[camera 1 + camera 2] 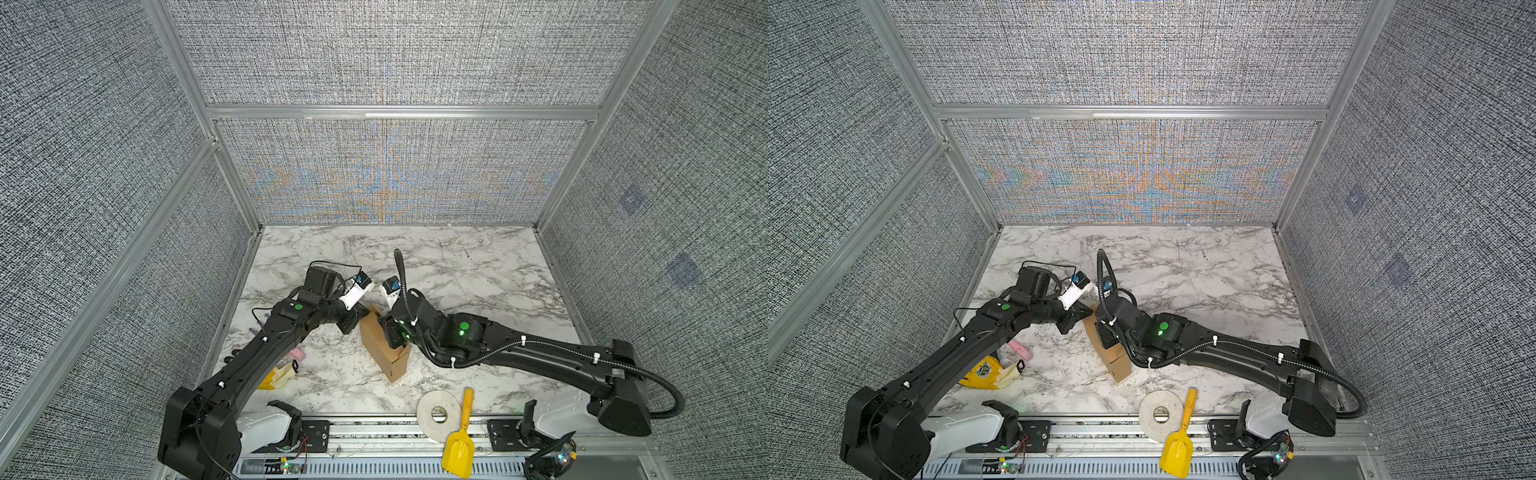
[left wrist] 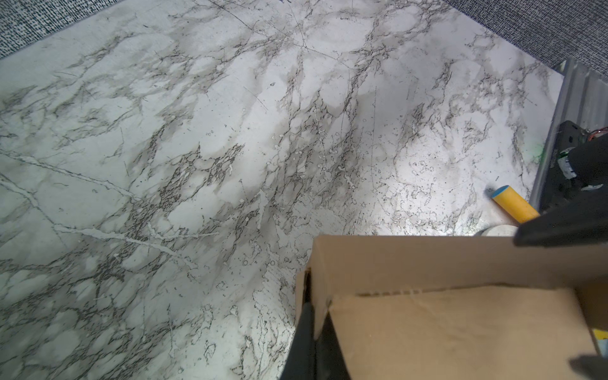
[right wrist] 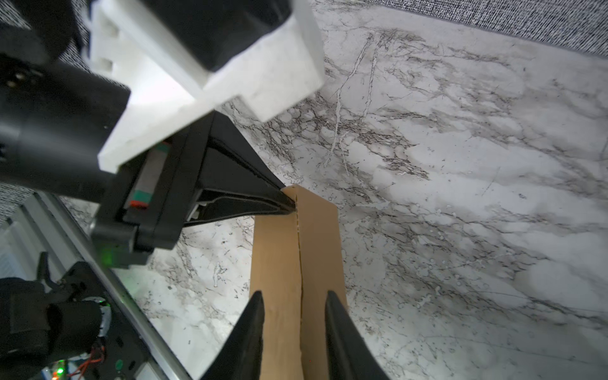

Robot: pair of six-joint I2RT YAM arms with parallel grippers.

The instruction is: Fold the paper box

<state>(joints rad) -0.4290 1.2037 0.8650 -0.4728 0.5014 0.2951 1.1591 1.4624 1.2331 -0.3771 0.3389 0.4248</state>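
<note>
The paper box (image 1: 380, 347) (image 1: 1116, 358) is brown cardboard, folded into a narrow block that stands on the marble table in the middle of both top views. My left gripper (image 2: 309, 306) (image 3: 289, 205) is shut on the box's far upper corner, with a cardboard edge pinched between its black fingers (image 1: 353, 322). My right gripper (image 3: 294, 296) hovers over the box's top face (image 3: 283, 250), where two flaps meet along a seam. Its two fingers stand apart with nothing clamped between them. In both top views the right wrist (image 1: 395, 332) (image 1: 1106, 332) covers part of the right side of the box.
A white tape roll (image 1: 439, 415) (image 1: 1160, 415) and a yellow scoop (image 1: 459, 446) (image 1: 1177, 449) lie at the table's front edge. A pink piece (image 1: 297, 354) and a yellow-and-cream item (image 1: 988, 372) lie at the left, under the left arm. Fabric walls close three sides.
</note>
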